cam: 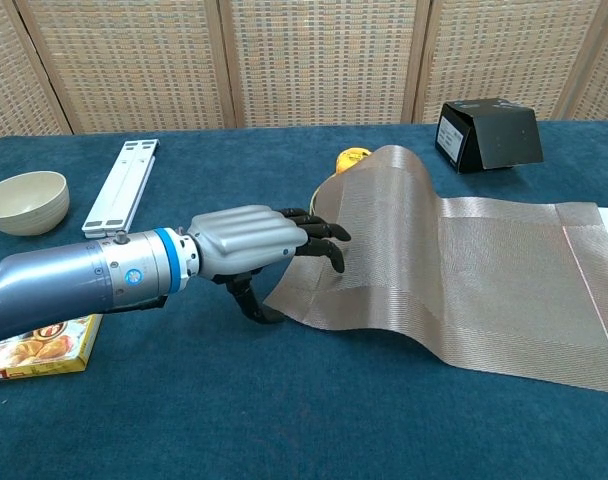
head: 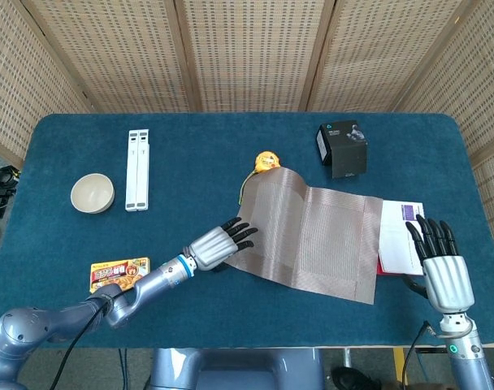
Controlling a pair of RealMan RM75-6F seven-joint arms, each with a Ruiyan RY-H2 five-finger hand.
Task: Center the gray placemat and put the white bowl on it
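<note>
The gray placemat [head: 320,236] [cam: 484,260] lies right of the table's middle, and its left end humps up in a fold. My left hand [head: 218,244] [cam: 254,240] is at the mat's near-left corner. Its fingers reach out flat over the mat's edge, and the thumb hangs down at the table by that corner, apart from the fingers. The white bowl [head: 93,192] [cam: 24,200] stands upright and empty at the far left. My right hand [head: 446,276] hovers with spread fingers near the front right edge and holds nothing.
A yellow tape measure [head: 267,162] [cam: 352,157] sits just behind the mat's fold. A black box [head: 342,148] [cam: 489,133] stands at the back right, a white folding stand [head: 137,169] near the bowl, a food packet [head: 119,273] at front left, and a booklet [head: 400,236] at the mat's right end.
</note>
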